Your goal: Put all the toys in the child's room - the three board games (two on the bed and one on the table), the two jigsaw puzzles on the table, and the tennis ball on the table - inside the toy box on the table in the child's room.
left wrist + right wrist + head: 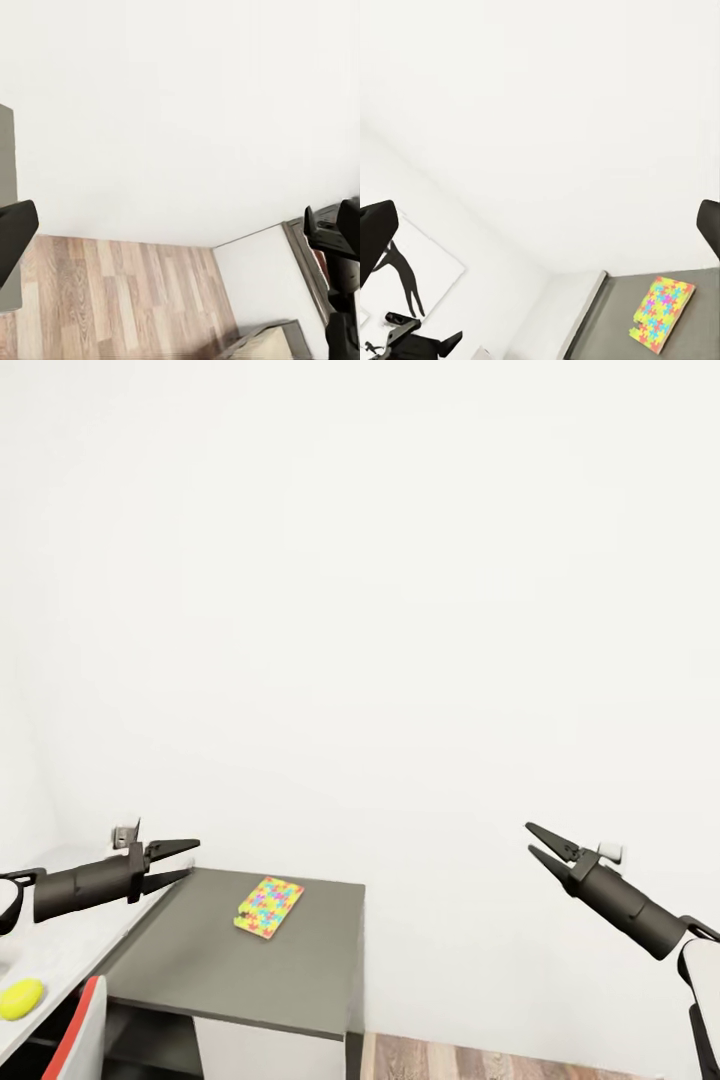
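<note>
One jigsaw puzzle (269, 906), a thin square of bright interlocking pieces, lies flat on a low dark-grey desk (250, 970); it also shows in the right wrist view (661, 313). The yellow-green tennis ball (20, 998) rests on the pale table (70, 950) at the lower left. My left gripper (183, 861) hovers open over the seam between table and desk, left of the puzzle and above it. Far to the right, my right gripper (532, 839) hangs open in free air before the wall. Both hold nothing. The toy box, board games and bed are out of view.
A plain white wall (400, 610) stands close ahead. A red chair back (78, 1030) rises beside the table's near edge. Wood-plank floor (470, 1060) lies right of the desk. A black baseball-player silhouette picture (405, 277) hangs on a side wall.
</note>
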You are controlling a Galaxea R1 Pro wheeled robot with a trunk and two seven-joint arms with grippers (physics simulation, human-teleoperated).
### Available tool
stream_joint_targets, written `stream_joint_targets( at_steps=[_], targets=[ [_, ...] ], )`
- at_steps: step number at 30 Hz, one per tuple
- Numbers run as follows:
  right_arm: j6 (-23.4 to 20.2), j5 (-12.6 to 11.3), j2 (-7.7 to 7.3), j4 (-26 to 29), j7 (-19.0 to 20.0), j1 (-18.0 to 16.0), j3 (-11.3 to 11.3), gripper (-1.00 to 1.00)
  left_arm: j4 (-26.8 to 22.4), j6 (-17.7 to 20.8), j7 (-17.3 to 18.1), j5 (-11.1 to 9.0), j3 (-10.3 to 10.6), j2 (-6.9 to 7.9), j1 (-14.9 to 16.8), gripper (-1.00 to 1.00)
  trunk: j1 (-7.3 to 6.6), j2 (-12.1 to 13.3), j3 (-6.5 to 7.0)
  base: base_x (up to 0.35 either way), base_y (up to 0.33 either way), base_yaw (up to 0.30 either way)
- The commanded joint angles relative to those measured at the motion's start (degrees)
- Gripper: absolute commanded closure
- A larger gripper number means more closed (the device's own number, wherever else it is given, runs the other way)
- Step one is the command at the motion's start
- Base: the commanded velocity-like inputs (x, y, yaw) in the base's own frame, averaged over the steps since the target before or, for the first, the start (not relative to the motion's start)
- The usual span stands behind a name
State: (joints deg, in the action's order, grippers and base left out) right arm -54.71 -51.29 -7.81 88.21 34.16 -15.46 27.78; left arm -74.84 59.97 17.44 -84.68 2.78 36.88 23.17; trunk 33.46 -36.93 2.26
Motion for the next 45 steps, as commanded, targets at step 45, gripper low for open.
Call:
stream_joint_targets(
  at_steps=[45],
  targets=[
    [4.84, 7.19, -5.14, -18.33, -0.97, -0.79, 0.26, -1.0, 0.67, -6.17, -25.24, 16.99, 0.15, -6.59, 0.82, -1.0, 0.02, -0.03, -3.46, 0.0, 0.0, -0.114]
  ],
)
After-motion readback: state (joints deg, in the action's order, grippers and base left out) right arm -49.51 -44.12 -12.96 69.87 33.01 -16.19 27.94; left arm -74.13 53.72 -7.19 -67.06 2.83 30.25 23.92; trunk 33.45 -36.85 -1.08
